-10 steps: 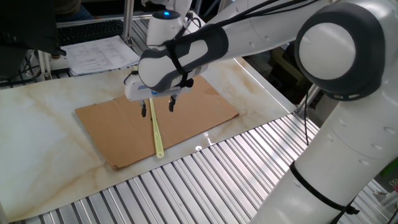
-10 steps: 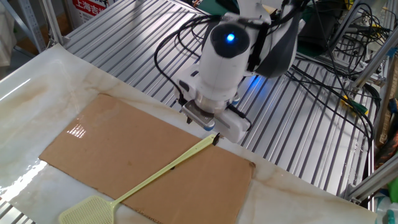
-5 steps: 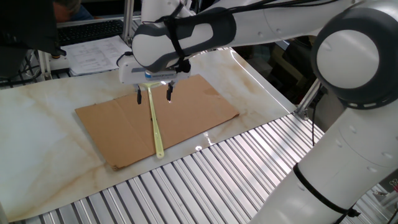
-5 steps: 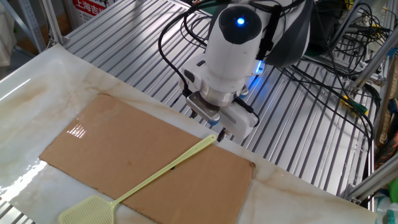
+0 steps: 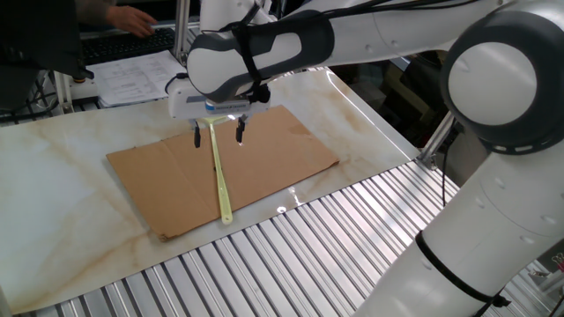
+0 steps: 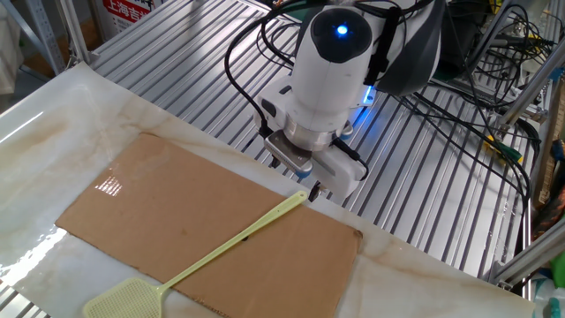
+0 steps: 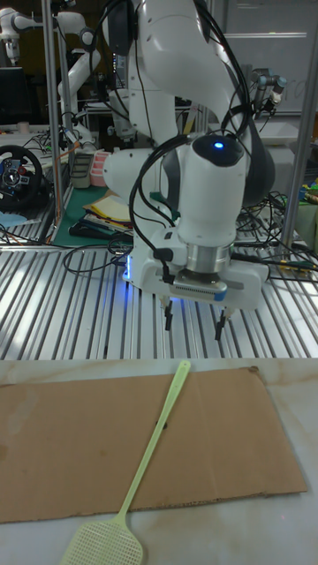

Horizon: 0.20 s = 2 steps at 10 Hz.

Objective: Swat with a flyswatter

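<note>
Marbled tabletop (image 5: 62, 202) carries one cardboard sheet (image 6: 159, 221), and on it lies one flyswatter (image 7: 146, 463), its mesh head past the sheet's 6 o'clock edge in the tall fixed view and its handle tip toward 12 o'clock. One gripper (image 7: 193, 324) hangs above the handle tip, fingers (image 7: 167, 318) spread wide, holding nothing and clear of the flyswatter. One red sign (image 6: 128, 9) at the other fixed view's 11 o'clock edge bears Chinese writing.

Seen from one fixed view, the mesh head of the pale yellow-green plastic flyswatter (image 5: 218, 176) lies behind the two-finger gripper (image 5: 218, 136) and the white arm, so only the thin handle shows below the fingers. In the other fixed view the gripper (image 6: 309, 184) is partly covered by the wrist body, and its lowest fingertip is clear of the handle end beneath it.
</note>
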### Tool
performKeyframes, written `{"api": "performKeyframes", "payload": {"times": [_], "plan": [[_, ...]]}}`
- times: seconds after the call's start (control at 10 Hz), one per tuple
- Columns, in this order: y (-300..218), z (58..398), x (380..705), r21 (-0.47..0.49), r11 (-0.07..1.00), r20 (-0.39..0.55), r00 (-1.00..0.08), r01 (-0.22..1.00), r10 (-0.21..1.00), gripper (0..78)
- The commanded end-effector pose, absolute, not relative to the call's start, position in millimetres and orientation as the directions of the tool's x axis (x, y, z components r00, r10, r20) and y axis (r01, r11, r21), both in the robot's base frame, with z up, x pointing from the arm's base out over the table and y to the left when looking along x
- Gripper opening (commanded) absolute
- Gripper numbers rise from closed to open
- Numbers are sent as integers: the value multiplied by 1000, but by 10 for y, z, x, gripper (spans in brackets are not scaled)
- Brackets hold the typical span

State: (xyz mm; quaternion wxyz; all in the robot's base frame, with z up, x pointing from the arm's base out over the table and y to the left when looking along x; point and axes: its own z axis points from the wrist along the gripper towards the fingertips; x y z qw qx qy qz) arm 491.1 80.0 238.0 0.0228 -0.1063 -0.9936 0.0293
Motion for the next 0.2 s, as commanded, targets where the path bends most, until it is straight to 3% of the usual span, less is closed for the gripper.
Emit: {"api": "performKeyframes", "payload": {"times": [0.1,0.2], "plan": [[805,2407,4925,-57,974,34,-974,221,223,774],[806,2407,4925,-57,974,34,-974,221,223,774]]}}
